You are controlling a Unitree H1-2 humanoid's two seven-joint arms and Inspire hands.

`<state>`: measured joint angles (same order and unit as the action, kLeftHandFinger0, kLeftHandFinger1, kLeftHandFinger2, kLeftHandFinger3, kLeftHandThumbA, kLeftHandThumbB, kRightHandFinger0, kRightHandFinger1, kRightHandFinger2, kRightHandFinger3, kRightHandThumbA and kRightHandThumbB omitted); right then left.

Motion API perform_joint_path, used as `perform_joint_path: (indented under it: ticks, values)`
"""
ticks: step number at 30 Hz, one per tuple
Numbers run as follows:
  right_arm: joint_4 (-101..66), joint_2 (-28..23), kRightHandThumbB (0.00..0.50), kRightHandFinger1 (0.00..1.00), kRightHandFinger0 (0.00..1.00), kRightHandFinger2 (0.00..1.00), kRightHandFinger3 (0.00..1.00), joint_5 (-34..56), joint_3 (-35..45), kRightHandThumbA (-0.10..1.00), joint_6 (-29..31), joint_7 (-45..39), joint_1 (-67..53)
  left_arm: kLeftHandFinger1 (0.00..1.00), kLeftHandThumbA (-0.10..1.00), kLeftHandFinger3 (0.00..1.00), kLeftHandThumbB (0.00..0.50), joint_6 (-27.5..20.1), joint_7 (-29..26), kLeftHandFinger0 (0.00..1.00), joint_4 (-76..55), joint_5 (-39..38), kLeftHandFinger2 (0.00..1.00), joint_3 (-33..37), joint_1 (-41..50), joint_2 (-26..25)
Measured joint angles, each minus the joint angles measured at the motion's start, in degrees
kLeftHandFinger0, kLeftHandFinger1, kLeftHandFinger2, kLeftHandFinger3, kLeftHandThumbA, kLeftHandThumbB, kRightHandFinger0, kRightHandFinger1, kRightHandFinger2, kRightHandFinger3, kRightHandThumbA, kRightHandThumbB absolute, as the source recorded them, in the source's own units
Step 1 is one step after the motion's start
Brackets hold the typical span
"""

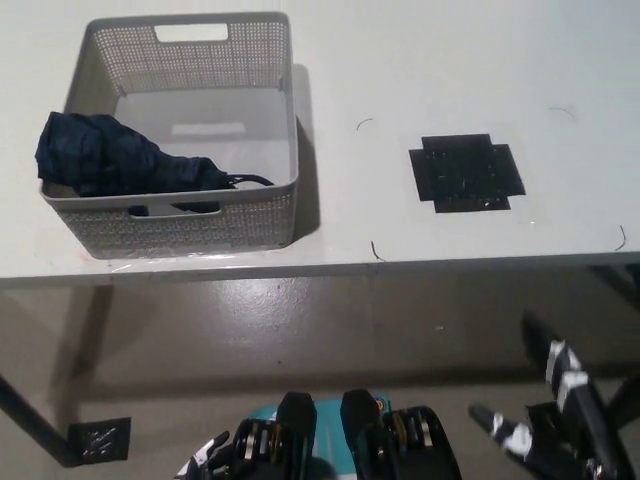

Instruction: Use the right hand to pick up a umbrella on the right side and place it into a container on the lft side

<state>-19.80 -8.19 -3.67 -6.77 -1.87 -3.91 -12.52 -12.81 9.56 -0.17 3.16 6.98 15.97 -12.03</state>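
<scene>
Left hand (205, 462) is barely a sliver at the bottom edge, so can't tell its fingers; right hand (548, 425) hovers in front of the table's near edge — fingers spread, holding nothing; the folded navy umbrella (125, 160) (crumpled fabric, dark handle) lies inside the grey perforated basket (190, 222) on the left; a black patch (466, 172) marks the tabletop.

The right hand (560, 425) at five o'clock is black, with slim segmented fingers (500, 428) banded in white or pale grey near the tips. At seven o'clock, only a sliver of the left hand (203, 462) shows: a black-tipped finger with a white band.
</scene>
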Motion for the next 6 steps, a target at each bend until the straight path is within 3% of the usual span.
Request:
perform_joint_path:
  ticks: [3,4,5,6]
  values:
    - [4.6,0.2,0.329,1.00,1.00,1.00,1.00,1.0,0.0,1.00,2.5,-0.5,-0.6,1.00,1.00,1.00,0.003,0.0,0.0,1.00,0.0,-0.3,1.00,-0.7,0.0,0.4]
    - [6.0,0.2,0.340,1.00,1.00,1.00,1.00,1.2,0.0,1.00,3.3,-0.6,-0.6,1.00,1.00,1.00,0.008,0.0,0.0,1.00,0.0,-0.4,1.00,-0.9,0.0,0.5]
    - [7.5,0.2,0.301,1.00,1.00,1.00,1.00,1.4,0.0,1.00,4.1,-0.7,-0.5,1.00,1.00,1.00,0.009,0.0,0.0,1.00,0.0,-0.5,1.00,-1.2,-0.1,0.6]
    - [8.9,0.3,0.320,1.00,1.00,1.00,1.00,1.6,0.0,1.00,4.9,-0.8,-0.5,1.00,1.00,1.00,0.017,0.0,0.0,1.00,0.0,-0.6,1.00,-1.5,-0.3,0.6]
